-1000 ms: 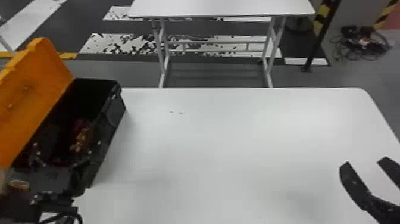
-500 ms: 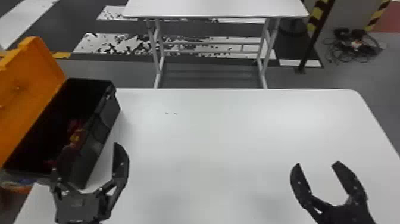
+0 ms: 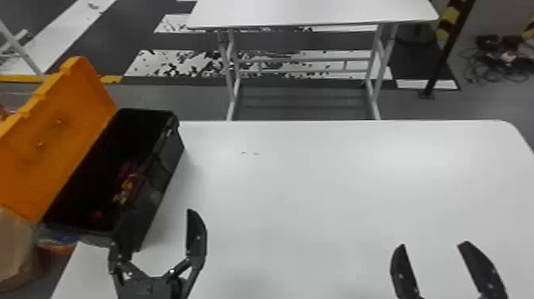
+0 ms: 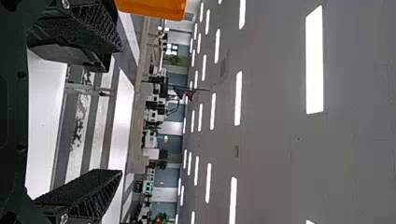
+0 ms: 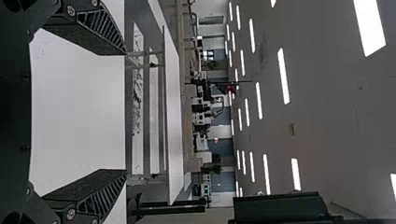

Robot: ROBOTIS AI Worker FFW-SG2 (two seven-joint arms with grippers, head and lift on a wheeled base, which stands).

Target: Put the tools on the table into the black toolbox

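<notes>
The black toolbox [image 3: 159, 175] stands at the left of the white table [image 3: 318, 191], its orange lid [image 3: 51, 139] swung up to the left. Red and yellow tools [image 3: 126, 189] lie inside it. My left gripper [image 3: 157, 230] is open over the near left of the table, one finger in front of the box's near corner. In the left wrist view, my left gripper [image 4: 116, 114] has nothing between its spread fingers. At the near right, my right gripper [image 3: 433, 246] is open above the tabletop; in the right wrist view, my right gripper [image 5: 126, 112] holds nothing.
A second white table [image 3: 310, 12] stands beyond the work table. Cables [image 3: 500, 59] lie on the floor at the far right. A tan container [image 3: 16, 250] is beside the table at the near left.
The left gripper has come away from the toolbox toward the right. The right gripper has shifted left, then slightly down in the head view. The head view has shifted somewhat too.
</notes>
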